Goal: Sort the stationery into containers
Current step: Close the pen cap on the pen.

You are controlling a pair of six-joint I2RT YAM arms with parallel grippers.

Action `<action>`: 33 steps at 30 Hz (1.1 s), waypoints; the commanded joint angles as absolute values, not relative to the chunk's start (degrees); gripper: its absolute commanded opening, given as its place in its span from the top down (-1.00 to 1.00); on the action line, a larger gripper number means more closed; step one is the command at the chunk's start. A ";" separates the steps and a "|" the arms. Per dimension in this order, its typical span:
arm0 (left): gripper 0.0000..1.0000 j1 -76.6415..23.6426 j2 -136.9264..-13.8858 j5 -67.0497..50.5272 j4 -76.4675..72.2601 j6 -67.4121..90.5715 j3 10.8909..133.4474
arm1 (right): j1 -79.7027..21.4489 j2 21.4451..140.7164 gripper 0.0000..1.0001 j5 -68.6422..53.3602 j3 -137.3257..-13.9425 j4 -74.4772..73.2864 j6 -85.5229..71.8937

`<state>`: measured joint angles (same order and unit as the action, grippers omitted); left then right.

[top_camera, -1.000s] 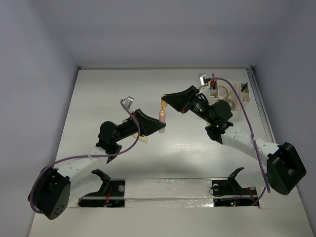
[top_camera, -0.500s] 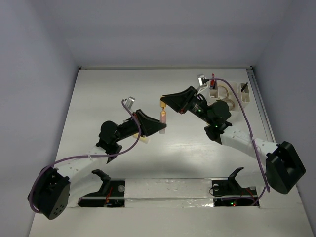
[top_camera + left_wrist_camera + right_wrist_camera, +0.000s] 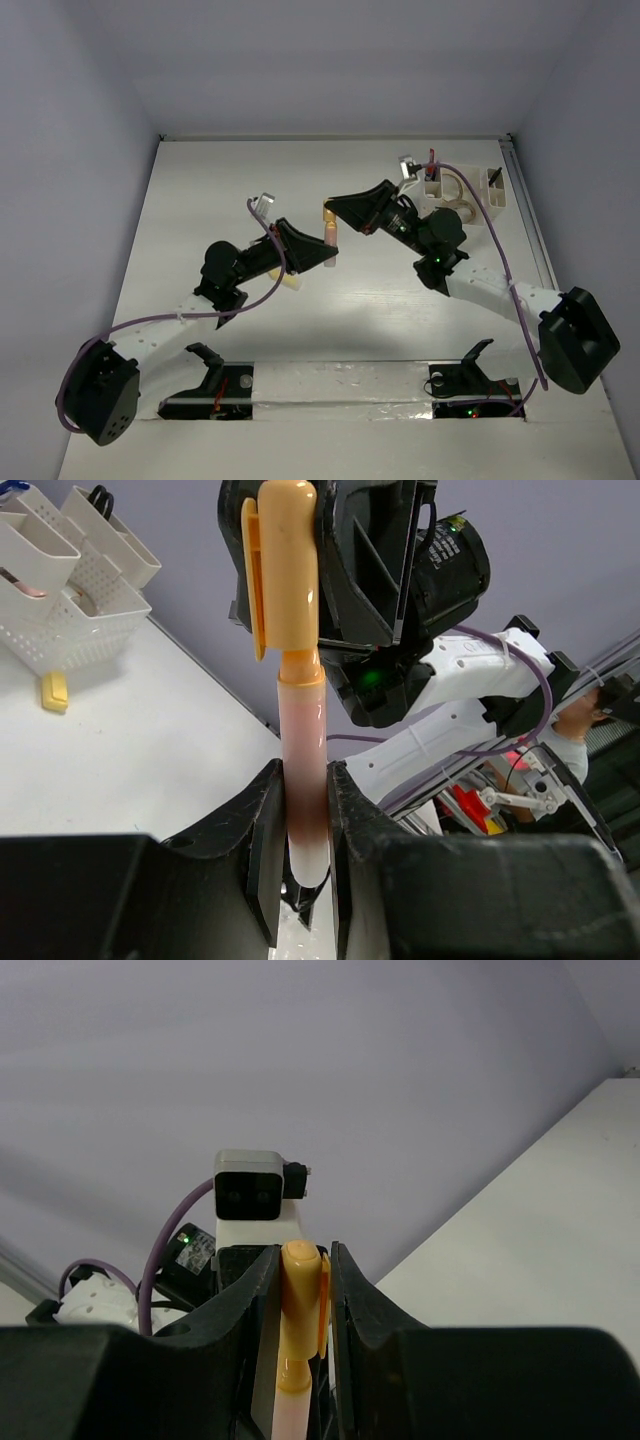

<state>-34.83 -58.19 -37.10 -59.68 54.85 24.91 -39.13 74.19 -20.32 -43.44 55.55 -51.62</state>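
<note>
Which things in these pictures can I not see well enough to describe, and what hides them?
The pen, right wrist view: the picture's bottom edge cuts off most of the body.
The organiser contents, top view: too small, partly behind the right arm.
The yellow item beside the organiser, left wrist view: too small to identify.

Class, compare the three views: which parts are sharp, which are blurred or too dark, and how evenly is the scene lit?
Top external view: soft, even light, the white table bright with hardly any shadows. Left wrist view: the pen is sharp, with a glossy highlight along its orange cap, and the organiser is bright white. Right wrist view: the right gripper's fingers are dark and featureless, the pen's cap crisp.
</note>
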 commanded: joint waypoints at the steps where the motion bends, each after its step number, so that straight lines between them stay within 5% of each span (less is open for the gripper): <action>1: 1.00 -35.07 -55.55 -35.60 -61.09 52.47 28.21 | -39.99 71.99 1.00 -19.42 -42.63 57.31 -50.45; 33: 1.00 -31.30 -47.20 -35.33 -46.23 44.74 40.51 | -44.82 68.21 1.00 -25.39 -30.68 50.10 -44.39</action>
<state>-34.35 -50.61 -40.56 -35.55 46.06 32.84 -42.78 67.81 -15.70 -35.31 59.11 -48.66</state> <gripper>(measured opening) 0.142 0.267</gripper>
